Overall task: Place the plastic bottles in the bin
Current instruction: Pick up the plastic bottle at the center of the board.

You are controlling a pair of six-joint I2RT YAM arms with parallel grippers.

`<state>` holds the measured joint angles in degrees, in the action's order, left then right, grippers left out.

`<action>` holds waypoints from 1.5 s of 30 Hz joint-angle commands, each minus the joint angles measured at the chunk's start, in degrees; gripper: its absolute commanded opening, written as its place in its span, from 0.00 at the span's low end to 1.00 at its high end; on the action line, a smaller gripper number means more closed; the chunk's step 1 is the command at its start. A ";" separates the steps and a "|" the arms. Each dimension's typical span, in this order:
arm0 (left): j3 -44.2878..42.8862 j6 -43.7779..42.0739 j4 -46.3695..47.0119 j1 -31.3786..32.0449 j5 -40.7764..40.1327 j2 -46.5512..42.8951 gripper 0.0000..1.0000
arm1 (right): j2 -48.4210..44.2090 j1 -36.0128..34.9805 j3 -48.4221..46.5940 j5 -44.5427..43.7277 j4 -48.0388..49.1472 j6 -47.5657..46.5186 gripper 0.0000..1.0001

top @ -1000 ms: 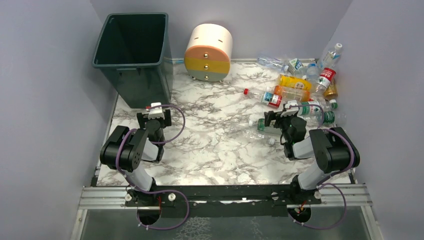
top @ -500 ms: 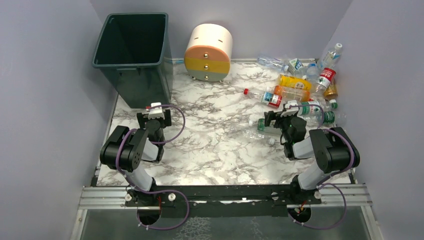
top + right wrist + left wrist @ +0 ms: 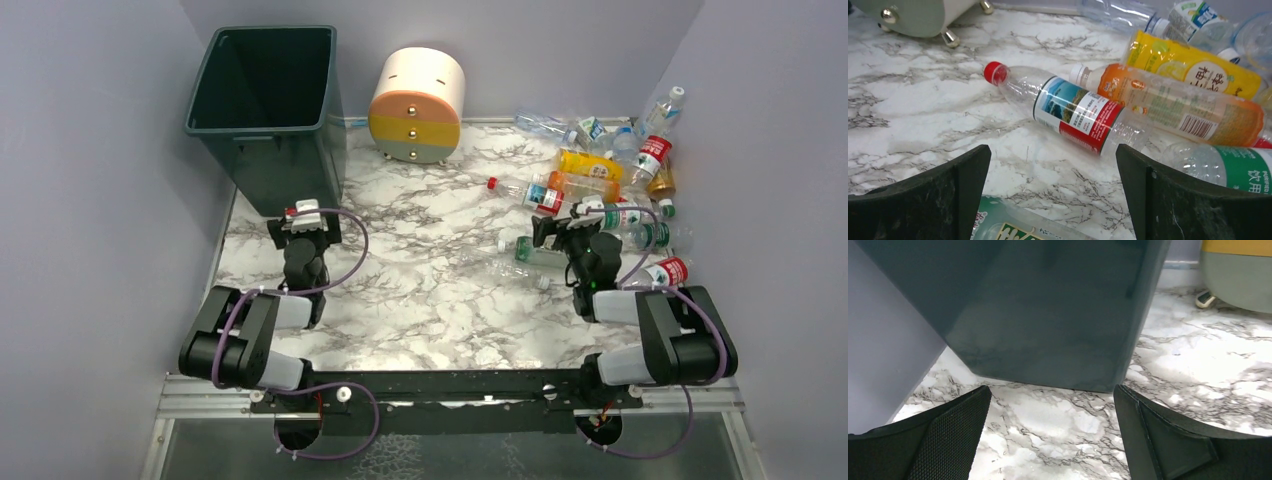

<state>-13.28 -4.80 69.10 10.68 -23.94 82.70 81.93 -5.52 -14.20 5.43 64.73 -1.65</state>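
1. The bin (image 3: 290,170) is shown at the far left of the marble table (image 3: 440,300). It stands upright with its rimmed top open, close to the left wall.
2. The left gripper (image 3: 303,215) is held low just in front of the bin's near wall (image 3: 1048,315). Its jaws are spread wide and nothing is gripped; only bare marble is seen between the fingers (image 3: 953,435).
3. A round drawer unit (image 3: 417,105), banded cream, yellow and grey, is set against the back wall to the right of the bin.
4. A clear red-capped bottle (image 3: 525,192) (image 3: 1068,112) is laid on its side, cap pointing left, at the near left edge of the pile.
5. The right gripper (image 3: 572,222) (image 3: 1053,160) is spread wide and empty. It is poised over a green-labelled bottle (image 3: 530,252) (image 3: 1013,227), with the red-capped bottle just ahead.
6. The plastic bottles (image 3: 610,175) are heaped in the far right corner, well apart from the bin. An orange bottle (image 3: 1173,100) and a yellow bottle (image 3: 1193,62) are laid side by side, touching. One red-labelled bottle (image 3: 655,150) is leaned against the right wall.
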 commanded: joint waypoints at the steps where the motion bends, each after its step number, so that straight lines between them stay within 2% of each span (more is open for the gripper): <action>1: -1.99 -0.83 -7.09 2.66 -1.69 -5.97 0.99 | -6.40 -0.11 -0.99 2.17 -5.23 -1.17 0.99; 7: -6.11 -0.36 -16.19 7.20 -1.79 -15.89 0.99 | -17.49 -0.10 -6.75 5.01 -18.14 0.73 0.99; 11: -12.97 6.74 -27.67 7.52 -0.73 -22.11 0.99 | -20.68 -0.11 -14.49 7.46 -30.32 5.46 0.99; 16: -23.73 17.69 -43.65 7.60 1.28 -25.74 0.99 | -19.17 -0.10 -29.90 13.15 -49.60 12.63 0.99; 20: -32.78 19.37 -54.89 7.58 9.34 -25.95 0.99 | -14.43 -0.10 -41.18 16.45 -66.04 18.48 0.99; 23: -39.28 20.52 -63.61 7.56 20.99 -24.87 0.99 | -8.64 -0.06 -48.68 16.96 -79.93 22.00 0.99; 25: -42.59 21.28 -68.36 7.67 27.68 -24.34 0.99 | -6.23 -0.11 -50.56 18.96 -85.20 22.34 0.99; 29: -42.83 23.21 -69.30 7.86 38.92 -24.97 0.99 | -6.76 -0.11 -46.80 24.33 -86.01 22.07 0.99; 32: -40.82 25.09 -65.71 7.86 48.56 -25.68 0.99 | -8.12 -0.10 -45.21 22.62 -89.39 21.73 0.99; 35: -35.37 35.49 -59.53 7.86 48.18 -26.63 0.99 | -10.28 -0.11 -44.81 19.14 -93.10 20.24 0.99; 38: -31.34 38.24 -48.70 9.70 58.08 -23.19 0.99 | -13.17 -0.08 -43.38 17.67 -93.22 20.96 0.99; 42: -37.97 34.11 -59.35 18.42 52.05 -14.23 0.99 | -14.41 -0.11 -42.74 19.20 -94.72 21.27 0.99; 45: -39.44 35.76 -62.77 22.38 49.90 -9.02 0.99 | -14.77 -0.11 -42.11 20.66 -96.04 19.91 0.99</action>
<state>-49.54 29.21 10.35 28.64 25.98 68.79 67.72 -5.56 -57.78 24.82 -27.35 19.44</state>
